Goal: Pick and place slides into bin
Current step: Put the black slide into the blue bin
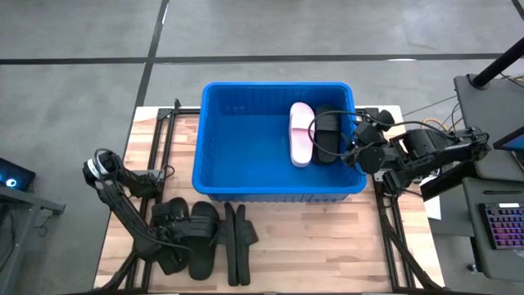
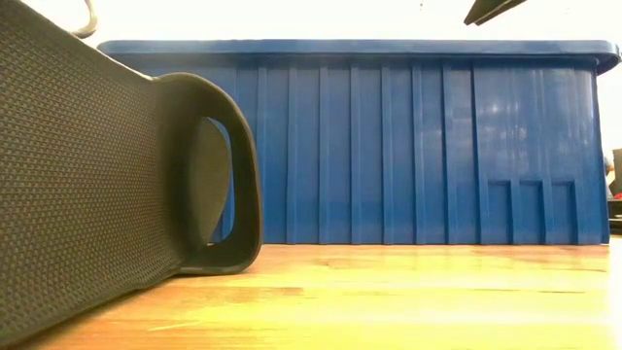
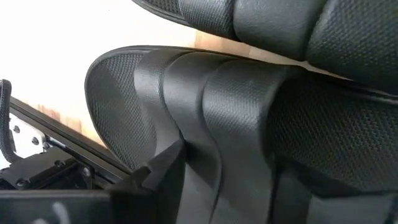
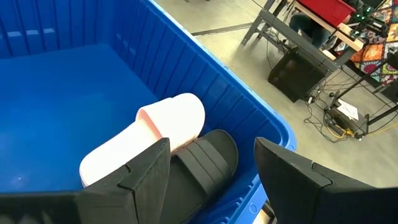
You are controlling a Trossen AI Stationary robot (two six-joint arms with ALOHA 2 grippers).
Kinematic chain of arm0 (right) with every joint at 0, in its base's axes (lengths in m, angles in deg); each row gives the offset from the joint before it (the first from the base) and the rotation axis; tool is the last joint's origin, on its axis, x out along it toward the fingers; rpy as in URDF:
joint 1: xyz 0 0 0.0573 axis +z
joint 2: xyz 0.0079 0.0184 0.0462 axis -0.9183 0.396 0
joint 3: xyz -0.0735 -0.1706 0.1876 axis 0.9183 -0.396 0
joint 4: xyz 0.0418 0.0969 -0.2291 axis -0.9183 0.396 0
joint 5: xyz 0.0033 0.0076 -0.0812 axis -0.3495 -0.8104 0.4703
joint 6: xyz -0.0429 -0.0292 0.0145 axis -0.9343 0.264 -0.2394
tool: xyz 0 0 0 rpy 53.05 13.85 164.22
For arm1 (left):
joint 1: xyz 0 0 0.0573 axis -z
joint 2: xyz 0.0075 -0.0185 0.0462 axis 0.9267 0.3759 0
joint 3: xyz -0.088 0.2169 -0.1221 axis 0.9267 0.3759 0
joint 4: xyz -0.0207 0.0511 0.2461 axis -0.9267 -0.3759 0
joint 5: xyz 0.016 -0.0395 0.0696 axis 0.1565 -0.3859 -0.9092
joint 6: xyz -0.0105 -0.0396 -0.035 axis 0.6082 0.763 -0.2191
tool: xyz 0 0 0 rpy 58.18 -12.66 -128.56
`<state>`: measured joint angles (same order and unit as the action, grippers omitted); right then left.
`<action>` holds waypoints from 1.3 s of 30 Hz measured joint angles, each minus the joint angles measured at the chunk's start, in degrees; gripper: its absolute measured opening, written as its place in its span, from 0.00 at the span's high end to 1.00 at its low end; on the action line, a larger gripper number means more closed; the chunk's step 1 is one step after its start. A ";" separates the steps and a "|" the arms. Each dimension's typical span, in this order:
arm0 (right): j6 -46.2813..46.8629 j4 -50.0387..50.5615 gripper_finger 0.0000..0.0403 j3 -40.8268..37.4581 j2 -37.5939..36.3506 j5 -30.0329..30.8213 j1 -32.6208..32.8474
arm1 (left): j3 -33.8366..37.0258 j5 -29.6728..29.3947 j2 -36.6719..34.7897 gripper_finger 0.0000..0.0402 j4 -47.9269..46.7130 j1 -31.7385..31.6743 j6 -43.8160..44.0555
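The blue bin (image 1: 278,85) stands at the table's middle and fills the low view (image 2: 389,136). A pale pink slide (image 1: 300,133) and a black slide (image 1: 327,135) lie side by side on the bin's floor at its right end. My right gripper (image 4: 211,149) is open over the bin's right rim, with a finger on either side above the black slide (image 4: 205,165) and next to the pink one (image 4: 149,140). My left gripper (image 1: 168,250) is down at the leftmost black slide (image 1: 170,220) on the table. That slide's ribbed strap (image 3: 236,124) fills the left wrist view.
Three more black slides lie on the wood in front of the bin, one flat (image 1: 203,238) and two on their edges (image 1: 237,242). A black slide (image 2: 107,175) looms close in the low view, with its strap end on the table. Black frame rails run along both table sides.
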<state>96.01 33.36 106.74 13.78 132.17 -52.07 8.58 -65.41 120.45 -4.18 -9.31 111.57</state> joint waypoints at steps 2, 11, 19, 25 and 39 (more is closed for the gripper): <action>0.00 -0.37 0.44 -0.08 0.00 0.00 0.00 | -0.07 0.08 -0.26 0.66 -0.06 0.00 0.00; 0.00 -0.91 0.44 -0.08 0.00 0.02 0.01 | -2.50 2.46 -2.76 0.98 -9.27 0.00 -0.04; 0.00 -0.89 0.44 -0.17 0.00 0.04 0.01 | -9.05 7.70 -10.00 0.99 -13.59 -0.05 -4.86; 0.00 -1.85 0.44 -0.17 0.00 -0.20 0.01 | -16.40 7.22 -16.94 1.00 -5.86 -1.12 -3.42; -0.07 -2.36 0.44 -0.17 -0.04 -1.31 0.00 | -33.62 -21.27 -16.95 1.00 -1.87 -15.95 -16.78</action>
<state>95.95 31.01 106.57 13.74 130.86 -52.07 -25.03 -86.68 103.50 -6.05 -25.26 94.79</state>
